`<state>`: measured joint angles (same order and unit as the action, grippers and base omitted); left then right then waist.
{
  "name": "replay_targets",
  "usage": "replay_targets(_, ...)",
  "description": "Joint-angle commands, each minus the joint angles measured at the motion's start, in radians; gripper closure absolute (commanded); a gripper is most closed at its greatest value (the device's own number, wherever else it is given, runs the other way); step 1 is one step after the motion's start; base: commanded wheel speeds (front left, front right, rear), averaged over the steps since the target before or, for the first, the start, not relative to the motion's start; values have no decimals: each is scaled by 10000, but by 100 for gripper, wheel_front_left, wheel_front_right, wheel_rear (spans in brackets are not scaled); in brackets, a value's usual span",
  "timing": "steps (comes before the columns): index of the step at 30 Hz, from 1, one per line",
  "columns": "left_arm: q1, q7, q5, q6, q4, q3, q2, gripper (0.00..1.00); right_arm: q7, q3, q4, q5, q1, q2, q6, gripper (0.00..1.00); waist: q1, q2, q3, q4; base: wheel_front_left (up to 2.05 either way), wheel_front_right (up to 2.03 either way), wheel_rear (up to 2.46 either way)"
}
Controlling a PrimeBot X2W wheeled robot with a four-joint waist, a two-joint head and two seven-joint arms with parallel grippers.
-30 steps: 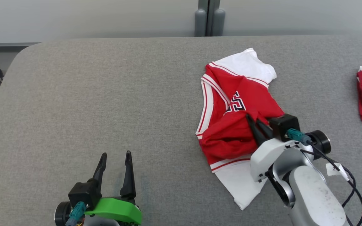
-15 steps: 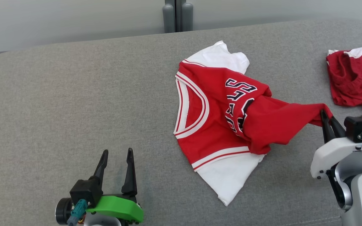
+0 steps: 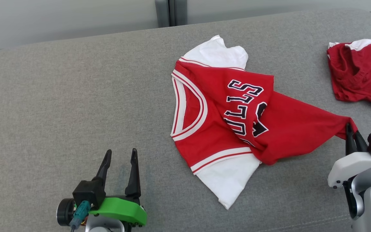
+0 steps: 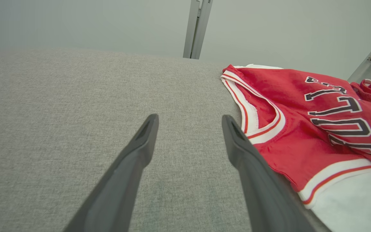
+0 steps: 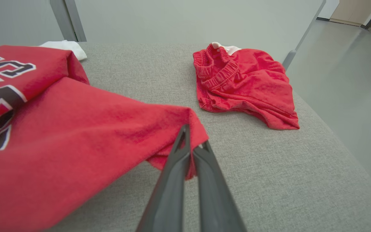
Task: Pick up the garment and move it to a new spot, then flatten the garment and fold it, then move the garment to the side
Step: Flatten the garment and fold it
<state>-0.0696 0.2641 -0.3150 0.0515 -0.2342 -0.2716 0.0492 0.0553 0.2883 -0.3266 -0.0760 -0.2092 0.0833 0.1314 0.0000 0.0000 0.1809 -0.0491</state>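
Since a sec ago the right gripper (image 3: 351,130) has dragged one red corner out to the robot's right, so the crumpled red-and-white basketball jersey (image 3: 224,116) is now opened up w/ the black lettering showing. The cam has swung too, so not every shift is real. The left gripper (image 3: 121,151) has shifted a bit.

Right now the right gripper's fingers are pressed together on that red hem corner, which is lifted a bit off the grey fabric-covered table (image 3: 60,96). The left gripper sits at the near left w/ fingers spread wide and nothing between them, just beside the jersey's striped collar in the left wrist view. The jersey lies mid-table, white sleeves sticking out front and back.

How I'd do the flattening, imo:
- keep the pull low and slow. The cloth looks light, so a hard tug prob slides the whole thing instead of spreading it
- get the left gripper onto the collar side to anchor it, then pull apart
- stop short of the bunched red shorts w/ the elastic waistband (image 3: 359,74) near the right edge, else the two tangle
- there's a fold under the lettering that needs smoothing b4 any folding
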Motion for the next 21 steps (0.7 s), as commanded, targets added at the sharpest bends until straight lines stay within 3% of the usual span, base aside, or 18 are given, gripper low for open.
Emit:
replay_targets(1, -78, 1, 11, -31, -41, -3, 26, 0, 252, 127, -140, -165, -82, -22, -16, 0, 0, 0, -39, -23, 0, 0, 0)
replay_targets(12, 217, 1, -95, -90, -88, -107, 26, 0, 994, 797, -234, -624, 288, -203, -16, 0, 0, 0, -469, -264, 0, 0, 0)
replay_targets(21, -171, -457, -206, -660, -726, -1521, 31, 0, 1270, -200, 392, -256, 382, -306, -16, 0, 0, 0, -525, -572, 0, 0, 0)
